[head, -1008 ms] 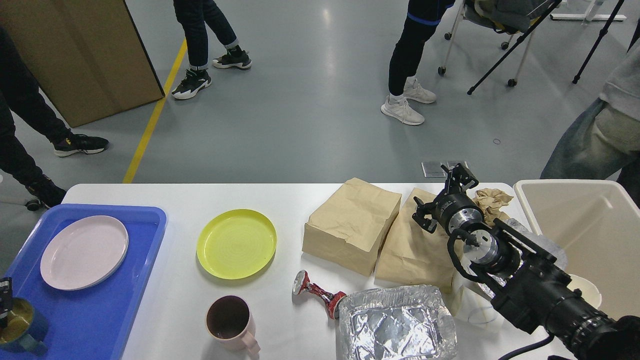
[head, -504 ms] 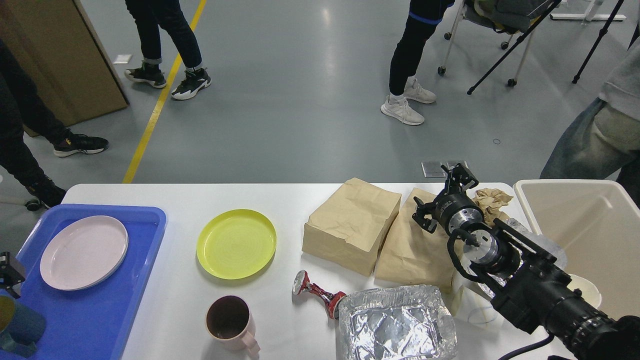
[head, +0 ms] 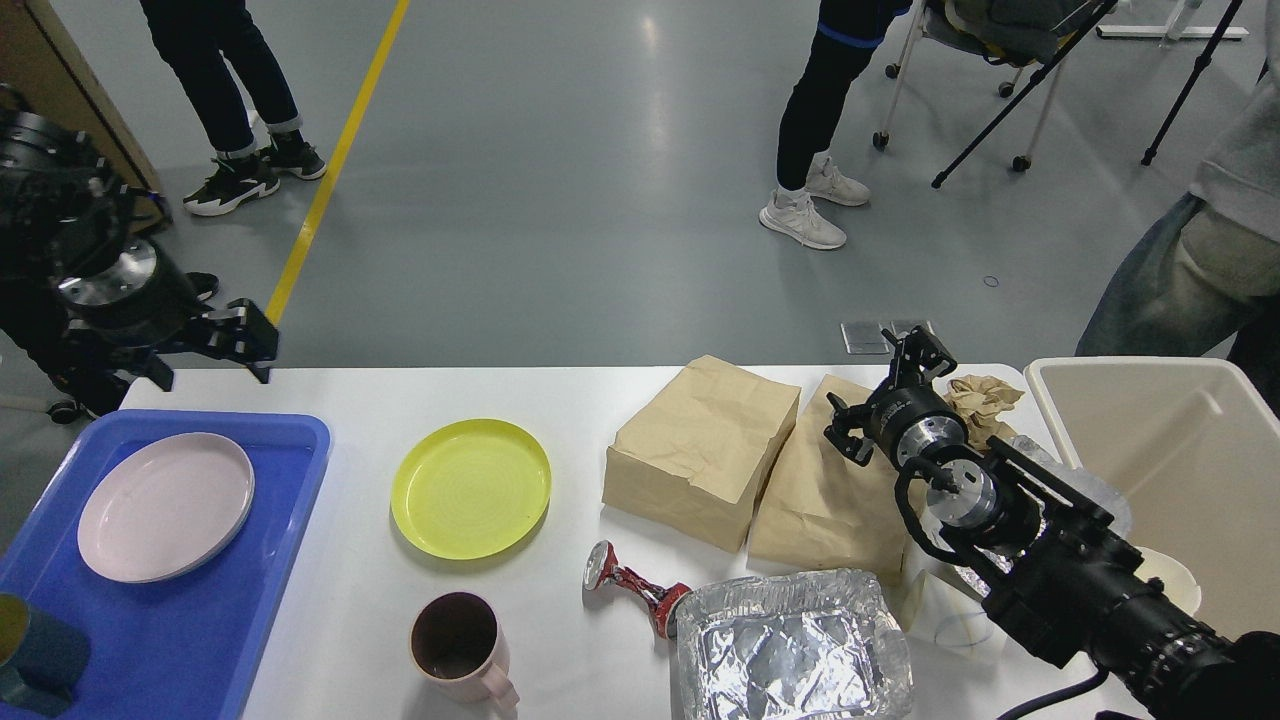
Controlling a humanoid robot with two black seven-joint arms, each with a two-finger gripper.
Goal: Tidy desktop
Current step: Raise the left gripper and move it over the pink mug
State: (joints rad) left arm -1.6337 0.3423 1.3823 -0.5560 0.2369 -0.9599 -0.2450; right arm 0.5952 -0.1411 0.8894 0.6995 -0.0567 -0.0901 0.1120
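Observation:
The white desktop (head: 350, 400) holds a yellow plate (head: 470, 500), a pink mug (head: 455, 640), a crushed red can (head: 630, 585), a foil container (head: 790, 645), two brown paper bags (head: 705, 460) (head: 825, 500) and a crumpled paper ball (head: 980, 400). My left gripper (head: 205, 355) is open and empty, raised above the table's far left corner. My right gripper (head: 885, 395) is open and empty, above the right paper bag and beside the paper ball.
A blue tray (head: 200, 620) at the left holds a pink plate (head: 165, 505) and a dark blue cup (head: 30, 660). A beige bin (head: 1170, 460) stands at the right edge. A white paper cup (head: 1175, 580) sits behind my right arm. People stand beyond the table.
My left gripper has let go of the blue cup on the tray and risen to the far left corner. The right arm has not moved. A person at the back walked left.

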